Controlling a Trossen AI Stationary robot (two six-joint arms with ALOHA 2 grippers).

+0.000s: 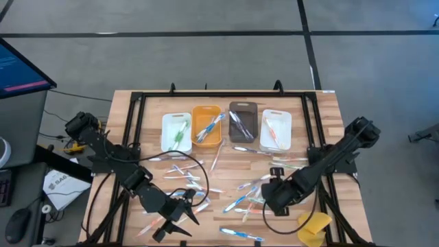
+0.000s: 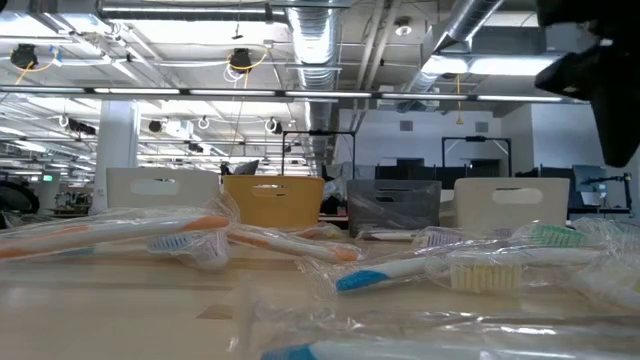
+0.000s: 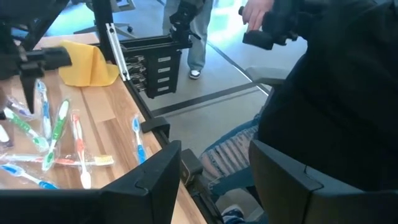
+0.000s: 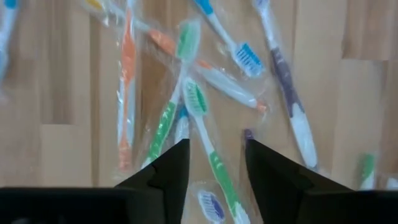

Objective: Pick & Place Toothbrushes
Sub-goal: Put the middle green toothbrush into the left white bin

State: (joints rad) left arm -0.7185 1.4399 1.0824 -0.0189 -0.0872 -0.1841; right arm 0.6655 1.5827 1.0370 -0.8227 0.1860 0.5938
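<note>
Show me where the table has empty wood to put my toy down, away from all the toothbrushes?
Bare wood shows at the far left corner, beside the white bin, and at the far right corner, beside the other white bin. The middle and near side are crowded: loose toothbrushes lie scattered between the left gripper and the right gripper. A yellow lump fills the near right corner.

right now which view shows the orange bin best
The high view: the whole orange bin shows from above, second from left of four, with toothbrushes inside. The low view shows only its front wall. Neither wrist view shows it.
</note>
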